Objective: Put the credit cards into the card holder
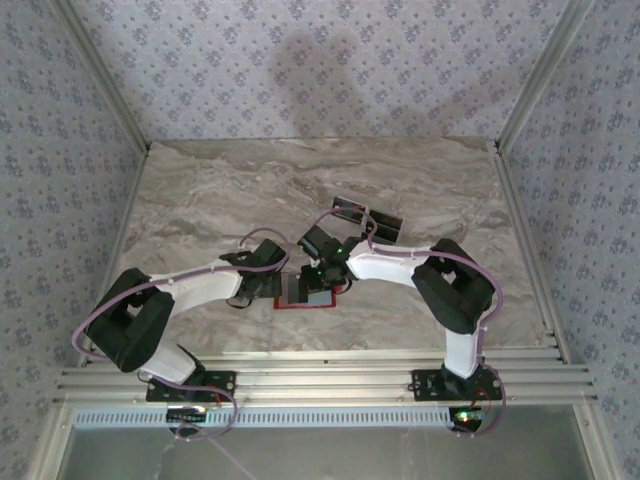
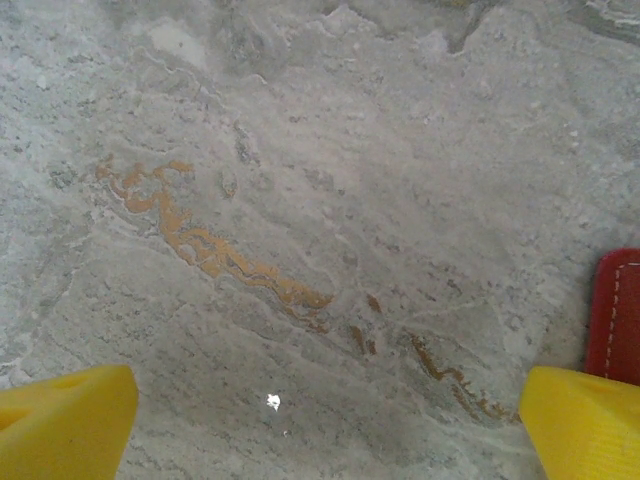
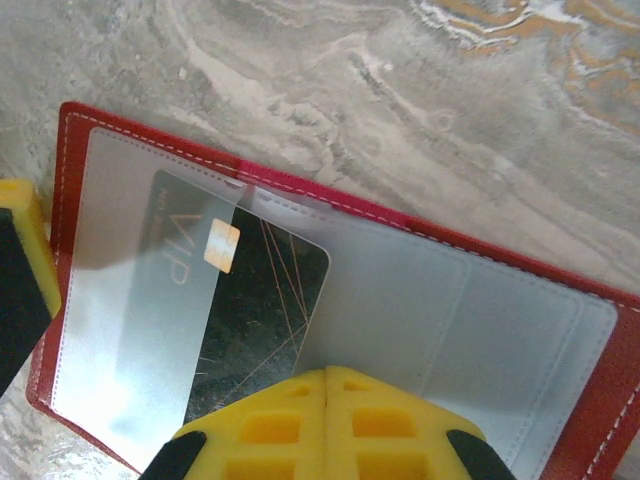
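The red card holder (image 3: 625,400) lies open on the marble table, its clear pockets facing up. A black credit card (image 3: 260,320) marked VIP lies on it, its left half tucked under the left clear pocket. My right gripper (image 3: 325,385) is shut, its tips resting at the card's near edge; the card lies flat and is not between the fingers. My left gripper (image 2: 325,415) is open over bare marble just left of the card holder (image 2: 620,315), with one yellow finger (image 3: 22,230) beside its left edge. In the top view both grippers meet at the card holder (image 1: 300,306).
A dark tray with two compartments lies on the table behind the right arm. Patterned walls and metal rails enclose the table; the marble stretches wide to the left and back.
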